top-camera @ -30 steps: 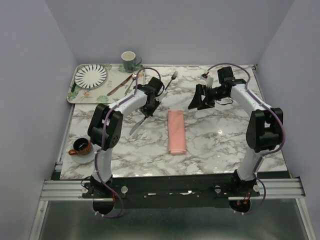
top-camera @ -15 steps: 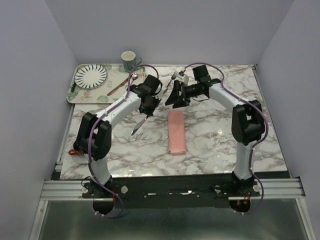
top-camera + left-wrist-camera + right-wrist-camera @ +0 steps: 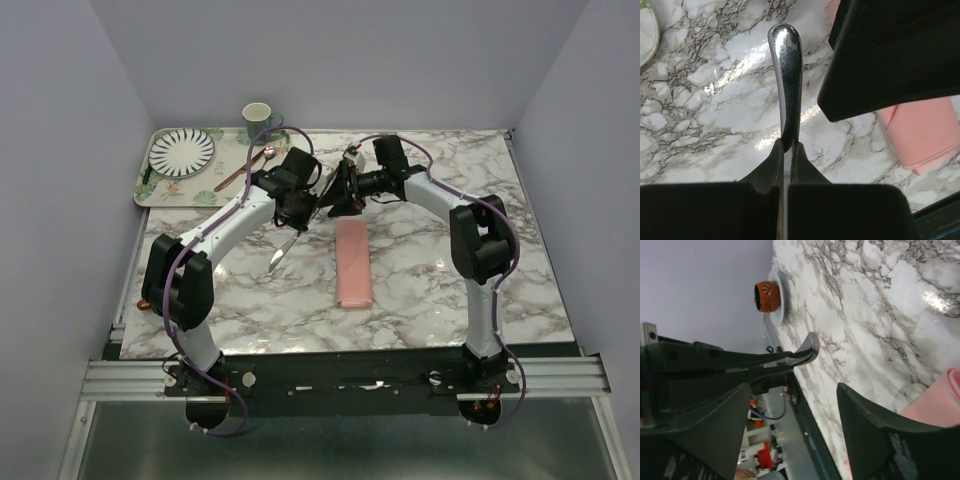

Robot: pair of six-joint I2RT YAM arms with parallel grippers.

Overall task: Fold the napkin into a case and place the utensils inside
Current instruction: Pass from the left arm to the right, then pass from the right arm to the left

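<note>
The salmon-pink napkin [image 3: 352, 262] lies folded into a narrow case at the table's middle, and its edge shows in the wrist views [image 3: 925, 135] [image 3: 940, 407]. My left gripper [image 3: 297, 212] [image 3: 789, 144] is shut on the silver knife [image 3: 280, 251] [image 3: 788, 60], which hangs tilted above the marble just left of the case's far end. My right gripper [image 3: 335, 197] [image 3: 794, 390] is open right beside it. One of its fingers [image 3: 890, 60] looms over the knife. Nothing sits between its fingers, and the knife [image 3: 802, 354] passes just above one of them. The fork is hidden behind the right arm.
A tray [image 3: 150, 190] at the back left carries a striped plate [image 3: 182, 152], a green mug [image 3: 257, 118] and a brown-handled utensil [image 3: 236, 175]. An orange cup on a saucer [image 3: 767, 296] stands near the table's front left edge.
The right arm has swung left from the table's right half until its gripper is beside the left gripper, covering the fork. The left arm has shifted slightly right with the knife.
</note>
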